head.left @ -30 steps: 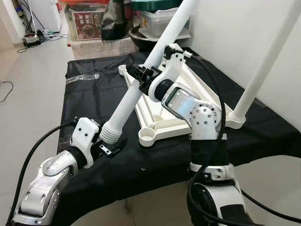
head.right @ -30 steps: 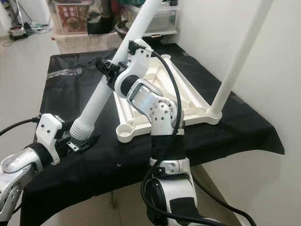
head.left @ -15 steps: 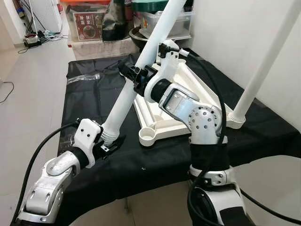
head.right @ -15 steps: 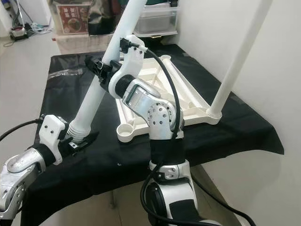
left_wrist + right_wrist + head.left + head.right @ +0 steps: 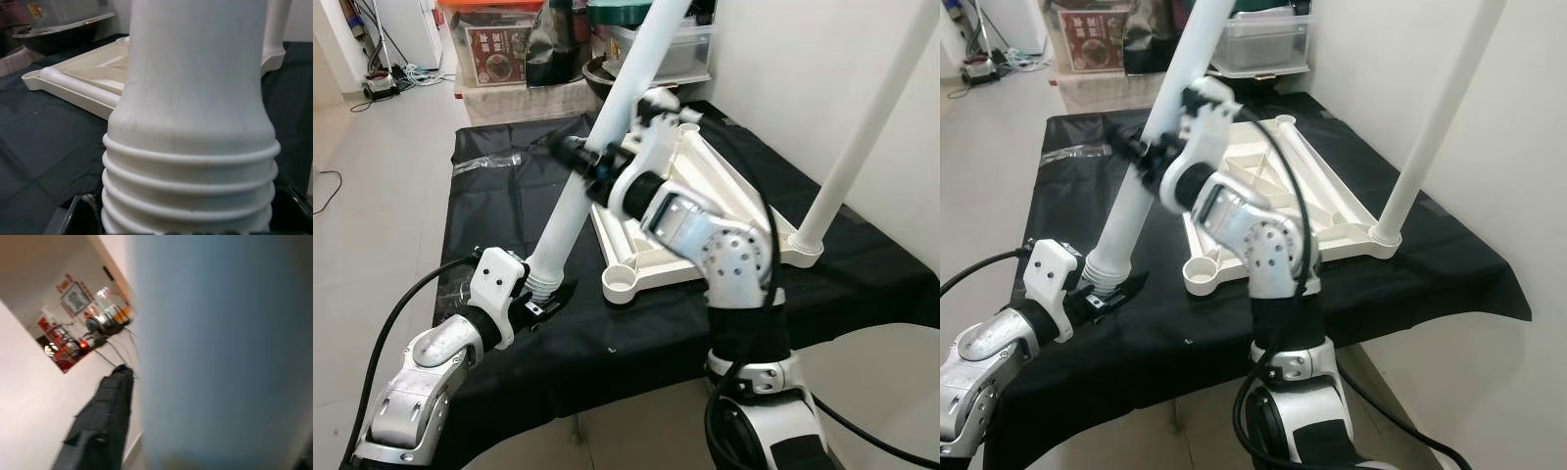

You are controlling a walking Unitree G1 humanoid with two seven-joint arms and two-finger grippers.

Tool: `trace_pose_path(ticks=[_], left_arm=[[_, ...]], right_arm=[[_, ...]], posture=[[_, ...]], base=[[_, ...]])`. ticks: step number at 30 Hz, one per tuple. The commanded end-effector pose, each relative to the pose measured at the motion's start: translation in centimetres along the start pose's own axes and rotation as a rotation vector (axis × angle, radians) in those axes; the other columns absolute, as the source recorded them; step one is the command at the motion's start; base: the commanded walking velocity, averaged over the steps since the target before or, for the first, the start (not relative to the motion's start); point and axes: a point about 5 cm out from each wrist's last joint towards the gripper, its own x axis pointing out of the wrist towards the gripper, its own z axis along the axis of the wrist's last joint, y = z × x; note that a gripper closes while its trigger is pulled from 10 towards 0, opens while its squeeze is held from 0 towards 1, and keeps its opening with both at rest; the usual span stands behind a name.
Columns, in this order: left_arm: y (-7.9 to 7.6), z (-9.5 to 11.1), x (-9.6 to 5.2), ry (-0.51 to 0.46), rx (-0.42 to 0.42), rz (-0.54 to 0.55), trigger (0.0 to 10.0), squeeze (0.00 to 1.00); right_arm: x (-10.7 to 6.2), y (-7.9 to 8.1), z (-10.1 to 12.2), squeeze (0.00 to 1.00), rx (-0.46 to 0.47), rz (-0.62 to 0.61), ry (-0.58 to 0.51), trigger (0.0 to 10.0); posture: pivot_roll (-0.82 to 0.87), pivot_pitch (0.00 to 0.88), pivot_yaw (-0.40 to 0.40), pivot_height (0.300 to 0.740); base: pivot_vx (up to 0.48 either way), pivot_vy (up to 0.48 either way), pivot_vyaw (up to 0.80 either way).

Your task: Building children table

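Observation:
A loose white table leg [image 5: 570,215] leans steeply over the black-covered table [image 5: 489,225]. My left gripper [image 5: 537,298] is shut on its ribbed threaded end [image 5: 190,183], just above the cloth. My right gripper [image 5: 588,163] is shut around the leg's middle, and its arm is blurred. The white tabletop [image 5: 729,186] lies upside down beyond them. An empty corner socket [image 5: 620,284] faces me, to the right of the threaded end. Another leg [image 5: 862,137] stands upright in the near right corner socket. In the right wrist view the leg [image 5: 220,352] is a close blur.
A clear plastic bag [image 5: 489,162] lies on the cloth at the far left. Storage boxes [image 5: 494,44] and bins stand behind the table. A white wall [image 5: 783,69] runs along the right side. Bare floor [image 5: 372,196] with cables lies to the left.
The held leg has tipped more upright. My right gripper has swung left with it, while the threaded end in my left gripper has stayed low by the cloth.

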Motion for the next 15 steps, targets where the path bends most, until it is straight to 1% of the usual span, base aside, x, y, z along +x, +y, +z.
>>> trace_pose_path(ticks=[1, 2, 4, 5, 6, 8, 10, 11, 12, 15], left_arm=[[-0.6, 0.4, -0.1, -0.011, -0.011, -0.044, 10.0, 0.0], [-0.8, 0.4, -0.2, -0.008, -0.01, -0.059, 10.0, 0.0], [-1.2, 0.4, -0.4, -0.005, -0.008, -0.088, 10.0, 0.0], [-2.0, 0.4, -0.7, -0.007, -0.022, -0.146, 10.0, 0.0], [-2.7, 0.5, -0.8, -0.009, -0.034, -0.187, 10.0, 0.0], [-2.7, 0.5, -0.8, -0.009, -0.034, -0.187, 10.0, 0.0], [-4.7, 0.4, -1.7, 0.008, -0.056, -0.313, 10.0, 0.0], [-5.2, 0.3, -2.1, 0.019, -0.062, -0.353, 10.0, 0.0], [-5.2, 0.3, -2.1, 0.019, -0.062, -0.353, 10.0, 0.0], [-5.8, 0.4, -3.1, 0.036, -0.088, -0.415, 10.0, 0.0]], right_arm=[[0.1, 0.2, -0.6, 1.0, 0.03, 0.035, -0.006, 10.0], [0.0, 0.2, -0.3, 0.0, 0.014, 0.054, -0.035, 10.0], [-0.3, 0.2, 0.3, 0.0, -0.007, 0.109, -0.108, 10.0], [-1.1, 0.0, 0.2, 0.0, 0.004, 0.228, -0.133, 10.0], [-1.7, -0.2, 0.1, 0.0, 0.013, 0.312, -0.146, 10.0], [-1.7, -0.2, 0.1, 0.0, 0.013, 0.312, -0.146, 10.0], [-3.0, -1.4, -0.2, 0.0, 0.03, 0.453, -0.137, 10.0], [-3.4, -1.7, -0.3, 0.0, 0.028, 0.5, -0.121, 10.0], [-3.4, -1.7, -0.3, 0.0, 0.028, 0.5, -0.121, 10.0], [-4.9, -2.3, -0.7, 0.0, 0.009, 0.633, -0.043, 10.0]], posture=[[0.05, 0.0, -0.033, 0.74], [0.05, 0.0, -0.033, 0.74], [0.05, 0.0, -0.035, 0.74], [0.06, 0.0, -0.036, 0.74], [0.06, 0.0, -0.04, 0.74], [0.06, 0.0, -0.04, 0.74], [0.08, 0.0, -0.043, 0.74], [0.08, 0.0, -0.042, 0.74], [0.08, 0.0, -0.042, 0.74], [0.09, 0.0, -0.048, 0.74]], base=[[0.0, 0.0, 0.0], [0.0, 0.0, 0.0], [0.0, 0.0, 0.0], [0.0, 0.0, 0.0], [0.0, 0.0, 0.0], [0.0, 0.0, 0.0], [0.0, 0.0, 0.0], [0.0, 0.0, 0.0], [0.0, 0.0, 0.0], [0.0, 0.0, 0.0]])
